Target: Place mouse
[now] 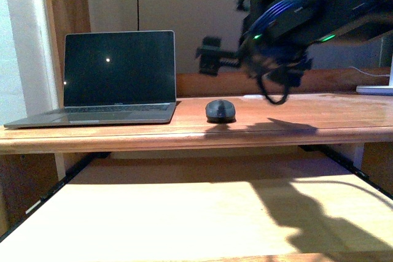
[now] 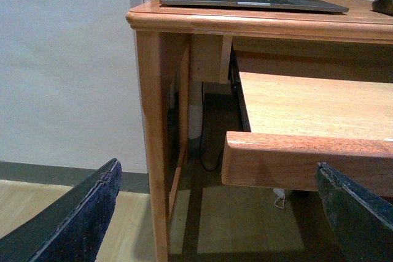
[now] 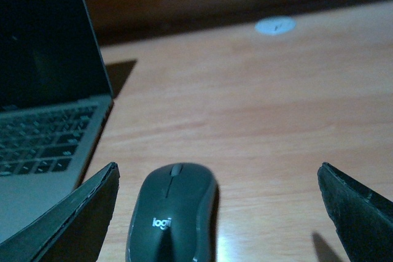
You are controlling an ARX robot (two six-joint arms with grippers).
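The mouse point(image 1: 220, 110) is small, dark grey and oval. It lies flat on the wooden desk top point(image 1: 295, 118), just right of the laptop. In the right wrist view the mouse point(image 3: 172, 216) lies between my open fingers, nearer the laptop-side one, with nothing touching it. My right gripper point(image 3: 218, 213) is open and empty; in the front view it point(image 1: 212, 56) hangs above the mouse. My left gripper point(image 2: 218, 213) is open and empty, low beside the desk's left leg. The mouse's edge point(image 2: 384, 3) shows there too.
An open laptop point(image 1: 116, 78) with a dark screen stands left on the desk. A pull-out wooden shelf point(image 1: 184, 213) sticks out below the desk top. A white object point(image 1: 377, 89) lies at the far right. The desk leg point(image 2: 153, 151) stands ahead of my left gripper.
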